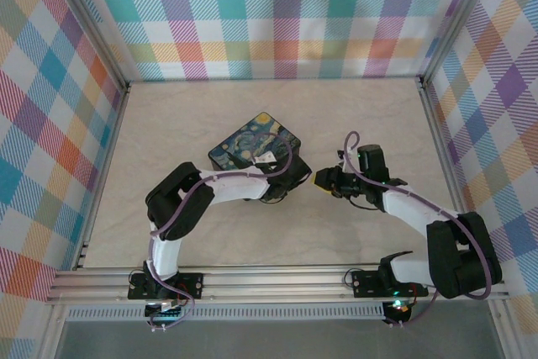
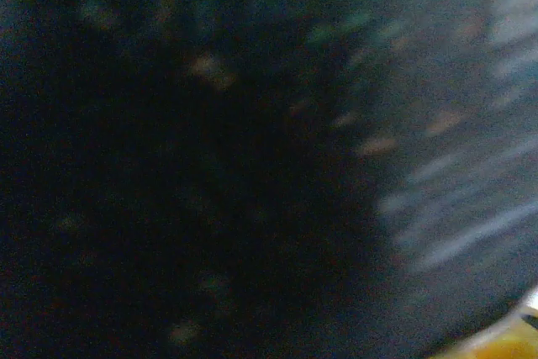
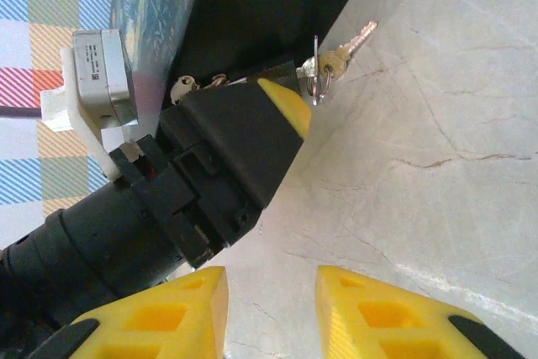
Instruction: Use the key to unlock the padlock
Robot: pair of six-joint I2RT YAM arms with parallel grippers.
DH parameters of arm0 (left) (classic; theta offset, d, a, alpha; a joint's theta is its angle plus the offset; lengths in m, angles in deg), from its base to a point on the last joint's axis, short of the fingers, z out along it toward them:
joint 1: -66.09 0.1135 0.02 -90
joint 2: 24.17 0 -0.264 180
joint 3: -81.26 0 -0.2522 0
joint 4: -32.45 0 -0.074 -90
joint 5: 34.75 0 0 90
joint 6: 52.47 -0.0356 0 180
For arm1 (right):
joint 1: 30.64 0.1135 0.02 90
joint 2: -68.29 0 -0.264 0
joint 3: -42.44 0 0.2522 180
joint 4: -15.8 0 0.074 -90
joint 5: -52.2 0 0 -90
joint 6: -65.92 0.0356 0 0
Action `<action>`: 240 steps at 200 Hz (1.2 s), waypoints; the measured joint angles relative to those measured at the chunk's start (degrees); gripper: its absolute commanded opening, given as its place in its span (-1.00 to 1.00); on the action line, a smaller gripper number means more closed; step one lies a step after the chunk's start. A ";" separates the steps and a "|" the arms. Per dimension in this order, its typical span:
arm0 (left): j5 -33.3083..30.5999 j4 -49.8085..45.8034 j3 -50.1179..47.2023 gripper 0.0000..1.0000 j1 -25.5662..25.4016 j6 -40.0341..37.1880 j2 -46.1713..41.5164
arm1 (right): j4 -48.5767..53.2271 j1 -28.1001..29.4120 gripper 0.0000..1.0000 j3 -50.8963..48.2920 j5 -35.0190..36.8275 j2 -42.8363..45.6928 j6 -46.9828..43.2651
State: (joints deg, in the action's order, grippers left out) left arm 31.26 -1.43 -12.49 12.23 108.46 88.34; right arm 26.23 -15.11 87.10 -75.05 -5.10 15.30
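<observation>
**Status: unlocking not yet done.**

1. Landmark. The painted tin (image 1: 255,145) sits mid-counter (image 1: 370,115). All positions below are given from it.

2. Left end effector (image 1: 282,187). It sits just beside the tin's near-right edge, low over the counter. In the right wrist view one dark finger with a yellow tip is presented. The opposing finger is masked, so its opening cannot be determined. The left wrist view is dark and blurred and gives no usable detail.

3. Key (image 3: 357,39). It projects from a small ring (image 3: 316,73) at the yellow tip of the left end effector, just off the tin's near-right side, over bare counter. It cannot be told whether the key rests on the counter or hangs clear of it.

4. Padlock. It cannot be identified with confidence. It is probably gripped or masked at the left end effector tip, against the ring.

5. Right end effector (image 3: 271,282). It is on the far side of the left end effector from the tin, facing it, near but apart. Its fingers stand moderately parted and carry nothing.

6. Remaining work, as judged. The right end effector must close on the key, seat it in the padlock, turn it and release the shackle. No frame shows an opened shackle.
</observation>
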 measured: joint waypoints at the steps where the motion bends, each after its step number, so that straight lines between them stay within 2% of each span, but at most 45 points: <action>1: -0.07 0.04 0.02 0.18 -0.02 0.09 0.02 | 0.00 -0.09 -0.35 -0.02 -0.07 0.02 0.00; 66: -6.29 2.67 1.99 0.19 -2.32 5.38 0.79 | 0.39 -2.08 -0.35 -0.26 -2.62 0.04 -1.33; 115: -13.03 0.55 5.68 0.13 -3.13 12.41 3.78 | 0.33 -2.25 -0.35 -0.26 -4.85 -0.79 -1.97; 152: -15.47 -3.02 9.16 0.09 -3.17 16.35 6.82 | 0.37 -3.26 -0.34 -0.26 -5.97 -1.05 -2.80; 219: -19.19 -6.36 12.17 -0.20 -3.23 19.10 10.43 | 0.37 -5.14 -0.34 -0.59 -7.69 -1.05 -3.50; 240: -20.13 -6.51 12.35 -0.34 -3.30 19.52 10.84 | 0.39 -5.42 -0.34 -0.96 -7.93 -1.05 -3.65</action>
State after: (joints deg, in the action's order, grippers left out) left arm 11.13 -7.95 -0.14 8.93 127.98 99.18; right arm 26.62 -20.53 86.14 -82.99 -6.15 11.65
